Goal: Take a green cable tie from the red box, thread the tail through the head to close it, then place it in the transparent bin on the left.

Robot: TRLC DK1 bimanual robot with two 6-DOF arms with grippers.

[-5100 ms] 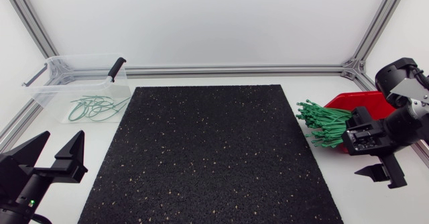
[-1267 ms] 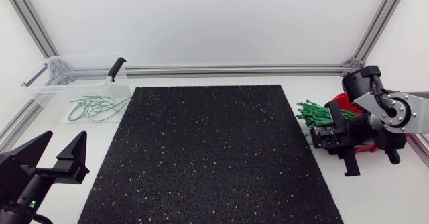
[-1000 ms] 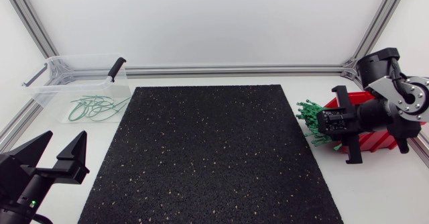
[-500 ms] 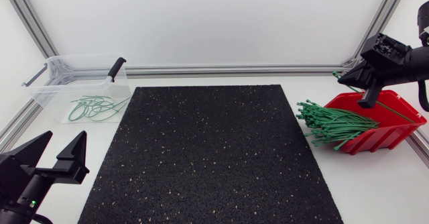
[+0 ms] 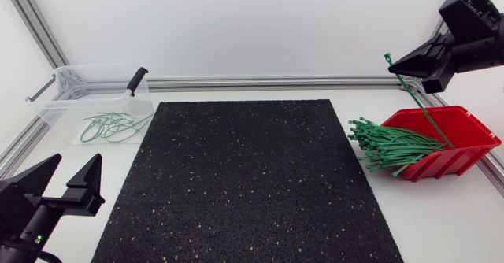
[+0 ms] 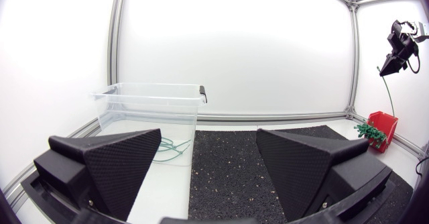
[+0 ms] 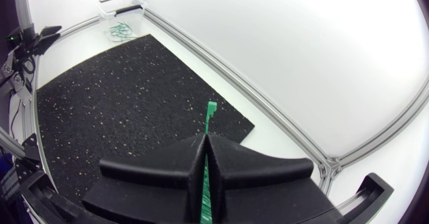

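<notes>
At lower left, the left claw (image 5: pixel 73 164) gapes wide and empty over the white desk (image 5: pixel 441 216). A black speckled mat (image 5: pixel 244 176) covers the middle. The transparent bin (image 5: pixel 67 98) sits upper left. Upper right, the right claw (image 5: pixel 398 64) pinches a green cable tie (image 5: pixel 421 105) above the red box (image 5: pixel 465 129).

The right gripper (image 5: pixel 396 66) is no longer low beside the red box (image 5: pixel 466 123). It swings in over the tie bundle (image 5: pixel 391 146), then climbs well above the worktop's far right corner. Its fingers are now closed on one green cable tie (image 5: pixel 417 104), drawn out of the bundle (head end up, tail trailing down toward the box).
</notes>
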